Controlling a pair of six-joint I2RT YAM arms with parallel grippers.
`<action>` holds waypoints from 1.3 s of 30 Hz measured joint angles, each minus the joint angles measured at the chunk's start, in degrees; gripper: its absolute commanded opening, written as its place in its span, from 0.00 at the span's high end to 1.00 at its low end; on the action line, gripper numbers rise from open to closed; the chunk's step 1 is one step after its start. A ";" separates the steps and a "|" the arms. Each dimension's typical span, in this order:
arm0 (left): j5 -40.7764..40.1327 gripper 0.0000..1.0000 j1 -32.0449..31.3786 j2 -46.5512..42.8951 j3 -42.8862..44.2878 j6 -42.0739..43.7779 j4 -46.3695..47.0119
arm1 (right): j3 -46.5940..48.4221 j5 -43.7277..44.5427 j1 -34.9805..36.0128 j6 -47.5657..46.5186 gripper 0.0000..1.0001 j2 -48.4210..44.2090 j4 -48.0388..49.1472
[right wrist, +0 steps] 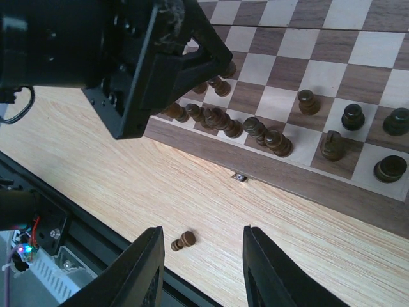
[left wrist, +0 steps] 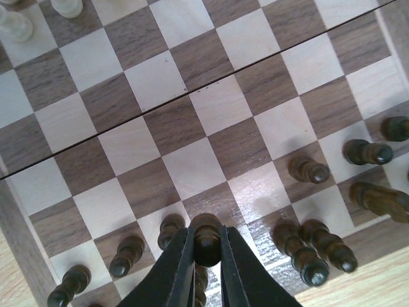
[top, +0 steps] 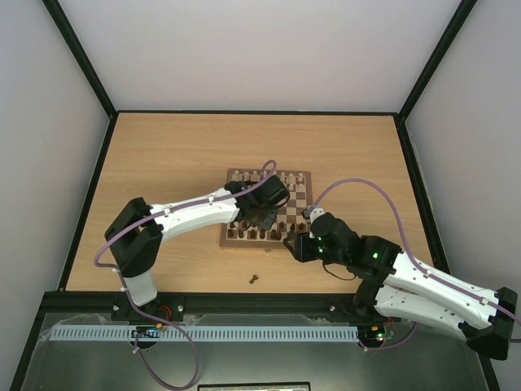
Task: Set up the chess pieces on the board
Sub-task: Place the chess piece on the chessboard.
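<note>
The left claw [left wrist: 206, 235] is pinched shut on a dark piece [left wrist: 206, 224], gripping it by the head between both fingers. It holds the piece low over the near rows of the board [left wrist: 192, 169]; whether its base touches a square I cannot tell. Close around the claw stand the other dark chess pieces [left wrist: 307, 252]. They fill the two near rows loosely: several crowd together and some lean. Further out the middle squares are bare, and the pale pieces [left wrist: 13, 22] stand at the far side.

The right claw [right wrist: 202, 230] hangs partly open with nothing in it, over the table [right wrist: 128, 192] just off the board's near border. Right below it a stray piece [right wrist: 183, 241] lies on its side on the wood, in the gap between the two fingertips and closer to one of them. It is apart from the board and near the table's front edge.

By my reading the job is well along. Nearly all the dark men are on the board, but the held one needs setting down, the crowded ones need straightening onto their own squares, and the stray must be brought up from the table.
</note>
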 measured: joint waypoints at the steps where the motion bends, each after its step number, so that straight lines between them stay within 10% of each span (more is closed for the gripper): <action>1: 0.35 0.95 0.20 0.70 0.22 0.35 -0.04 | 0.00 0.17 0.00 -0.07 0.66 -0.07 -0.35; 39: 3.72 0.82 1.29 7.26 1.33 3.48 0.70 | -0.02 0.83 -0.02 -1.55 0.65 0.55 -1.57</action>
